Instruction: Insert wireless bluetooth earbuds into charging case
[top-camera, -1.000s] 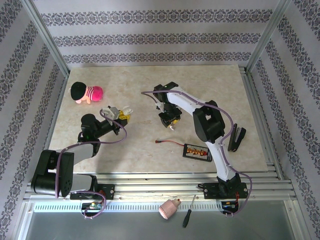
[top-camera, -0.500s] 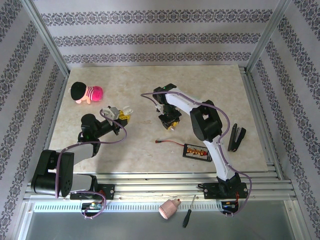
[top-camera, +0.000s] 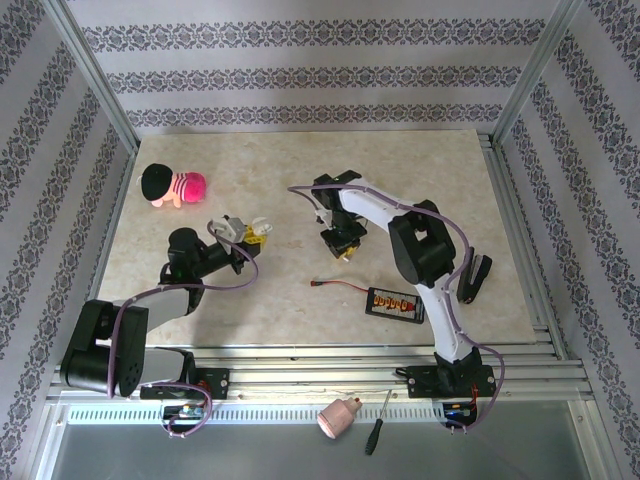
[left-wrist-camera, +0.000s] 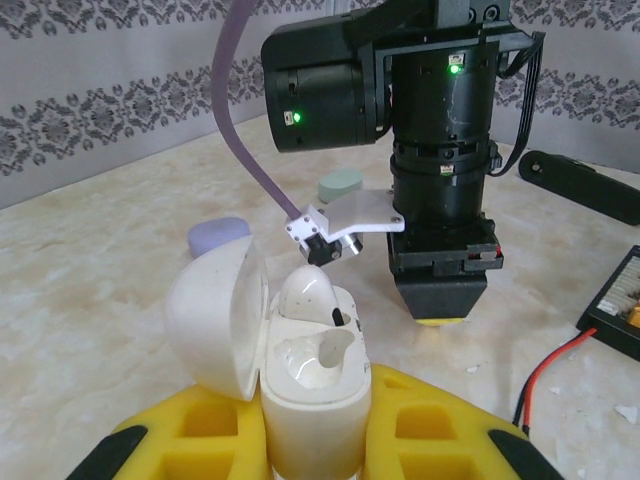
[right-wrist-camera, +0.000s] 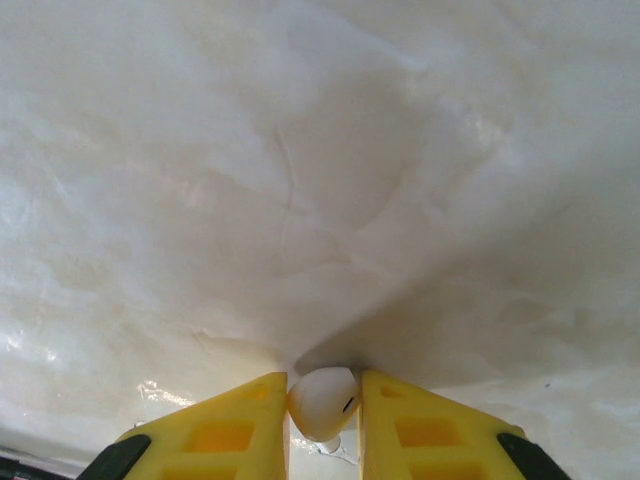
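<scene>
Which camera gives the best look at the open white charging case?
The left wrist view: the charging case is close up, gripped by the left pincer, lid open, with a white bud seated inside. The top external view shows it as a small white shape at that pincer's tip.

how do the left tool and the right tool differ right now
The left tool clamps the open white charging case; the right tool pinches a white earbud. The left tool lies roughly level, the right tool points down at the table. Both have yellow fingers.
</scene>
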